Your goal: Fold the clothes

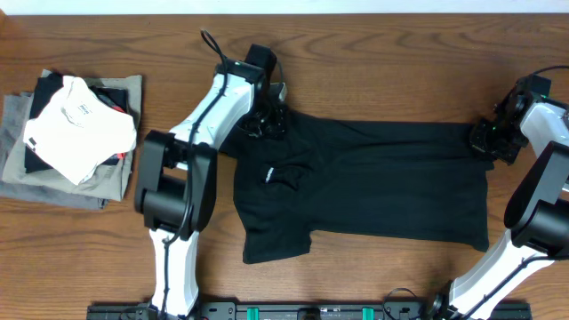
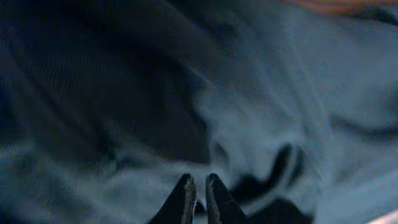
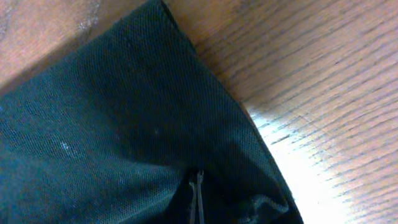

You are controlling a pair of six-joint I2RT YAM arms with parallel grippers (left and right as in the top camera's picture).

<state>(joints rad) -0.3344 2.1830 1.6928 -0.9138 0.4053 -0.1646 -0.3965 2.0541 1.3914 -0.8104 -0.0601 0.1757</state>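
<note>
A black T-shirt (image 1: 373, 182) lies spread across the middle of the wooden table, its collar end to the left and its hem to the right. My left gripper (image 1: 265, 120) is at the shirt's far left corner near the shoulder, shut on the black cloth (image 2: 199, 186). My right gripper (image 1: 487, 138) is at the shirt's far right corner, shut on the black fabric (image 3: 198, 186). The right wrist view shows that corner of the shirt (image 3: 124, 124) over the bare wood. A sleeve (image 1: 276, 240) sticks out toward the front left.
A stack of folded clothes (image 1: 71, 133) with a white garment on top sits at the left edge of the table. Bare wood (image 1: 373, 71) lies behind the shirt.
</note>
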